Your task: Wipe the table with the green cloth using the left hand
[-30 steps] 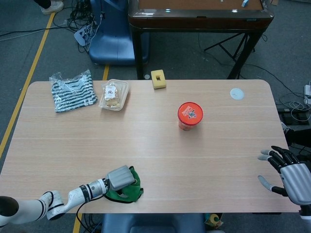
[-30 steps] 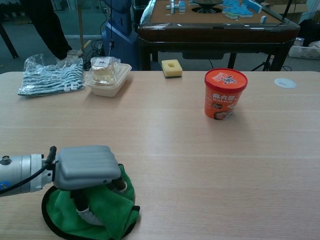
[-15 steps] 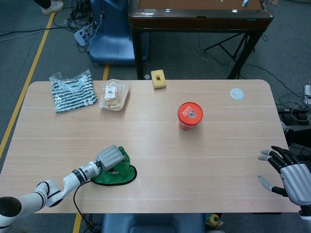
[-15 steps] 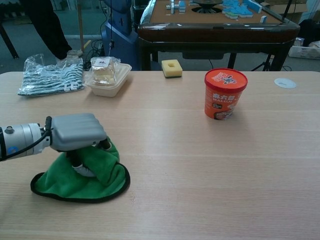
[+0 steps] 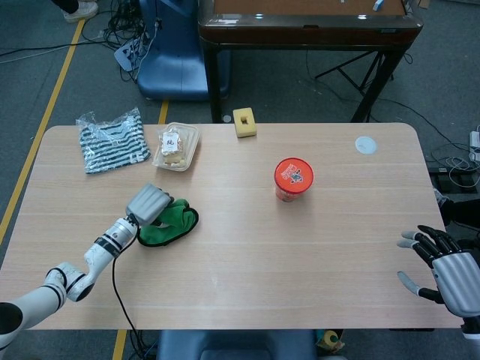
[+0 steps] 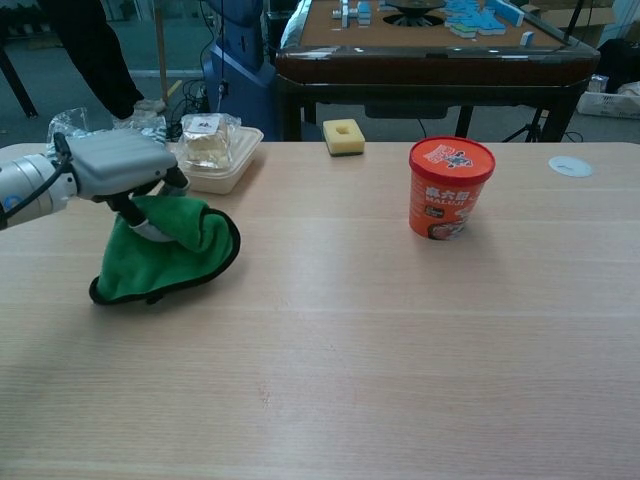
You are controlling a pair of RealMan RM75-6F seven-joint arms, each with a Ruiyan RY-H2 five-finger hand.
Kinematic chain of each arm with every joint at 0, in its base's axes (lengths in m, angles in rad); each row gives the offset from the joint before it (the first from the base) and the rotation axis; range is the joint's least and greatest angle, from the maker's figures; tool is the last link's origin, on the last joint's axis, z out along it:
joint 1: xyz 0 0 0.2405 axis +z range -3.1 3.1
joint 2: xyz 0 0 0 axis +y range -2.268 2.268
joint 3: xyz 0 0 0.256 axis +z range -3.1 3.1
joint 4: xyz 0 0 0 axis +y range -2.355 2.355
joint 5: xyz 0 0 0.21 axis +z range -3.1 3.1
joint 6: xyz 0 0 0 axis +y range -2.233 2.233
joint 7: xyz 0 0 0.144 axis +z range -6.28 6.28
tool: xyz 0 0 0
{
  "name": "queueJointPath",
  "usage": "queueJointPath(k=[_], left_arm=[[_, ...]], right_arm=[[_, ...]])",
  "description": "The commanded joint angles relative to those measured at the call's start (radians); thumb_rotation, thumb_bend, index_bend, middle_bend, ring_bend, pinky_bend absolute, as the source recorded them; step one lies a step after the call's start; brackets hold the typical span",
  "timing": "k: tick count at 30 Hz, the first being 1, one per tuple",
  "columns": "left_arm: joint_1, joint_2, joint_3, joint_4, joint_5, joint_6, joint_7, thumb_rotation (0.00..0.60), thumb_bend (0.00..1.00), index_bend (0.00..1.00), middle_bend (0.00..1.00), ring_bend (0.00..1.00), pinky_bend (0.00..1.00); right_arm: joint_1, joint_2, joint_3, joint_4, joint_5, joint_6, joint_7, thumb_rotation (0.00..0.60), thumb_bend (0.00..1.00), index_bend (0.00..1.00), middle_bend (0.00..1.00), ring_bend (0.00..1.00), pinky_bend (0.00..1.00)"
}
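Observation:
The green cloth (image 5: pixel 171 222) (image 6: pixel 170 248) lies bunched on the left half of the wooden table (image 5: pixel 247 247), its dark hem trailing toward the near side. My left hand (image 5: pixel 147 203) (image 6: pixel 118 166) holds up the cloth's far left part, fingers curled into the fabric. My right hand (image 5: pixel 442 268) hovers open at the table's right front corner, fingers spread, holding nothing; the chest view does not show it.
A red instant-noodle cup (image 5: pixel 292 179) (image 6: pixel 450 187) stands mid-table. Behind the cloth sit a plastic food box (image 5: pixel 176 146) (image 6: pixel 212 152) and a bagged striped garment (image 5: pixel 112 140) (image 6: pixel 68 125). A yellow sponge (image 5: pixel 244 122) (image 6: pixel 343 136) and a white disc (image 5: pixel 365 145) lie at the far edge.
My left hand has dragged the green cloth from the table's near edge away and leftward, up to just in front of the food box. The right hand has stayed still.

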Motion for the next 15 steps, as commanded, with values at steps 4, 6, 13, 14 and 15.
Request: queueJointPath(k=[4,6,13,14,15], left_arm=[[0.007,-0.041,-0.087,0.024,-0.086,0.056,0.056,0.6,0.18,0.61,0.61,0.63,0.87],[0.01,-0.057,-0.104,0.033,-0.113,0.054,0.061,0.6,0.18,0.54,0.52,0.57,0.87],[0.026,-0.005,-0.133,-0.069,-0.234,-0.054,0.179,0.6,0.18,0.0,0.0,0.03,0.29],[0.03,0.001,-0.137,-0.082,-0.246,-0.057,0.191,0.6,0.18,0.0,0.0,0.01,0.26],[0.033,0.008,-0.142,-0.096,-0.258,-0.06,0.199,0.6,0.18,0.0,0.0,0.0,0.24]], right_arm=[[-0.002,0.002,0.0,-0.001,-0.002,0.005,0.0,0.6,0.33,0.35,0.29,0.16,0.19],[-0.003,0.003,-0.001,-0.001,-0.003,0.007,0.0,0.6,0.33,0.35,0.29,0.16,0.19],[-0.002,0.003,0.0,0.003,-0.001,0.005,0.005,0.6,0.33,0.35,0.29,0.16,0.19],[-0.001,0.002,0.0,0.003,-0.002,0.004,0.005,0.6,0.33,0.35,0.29,0.16,0.19],[0.0,0.001,0.0,0.003,-0.002,0.003,0.004,0.6,0.33,0.35,0.29,0.16,0.19]])
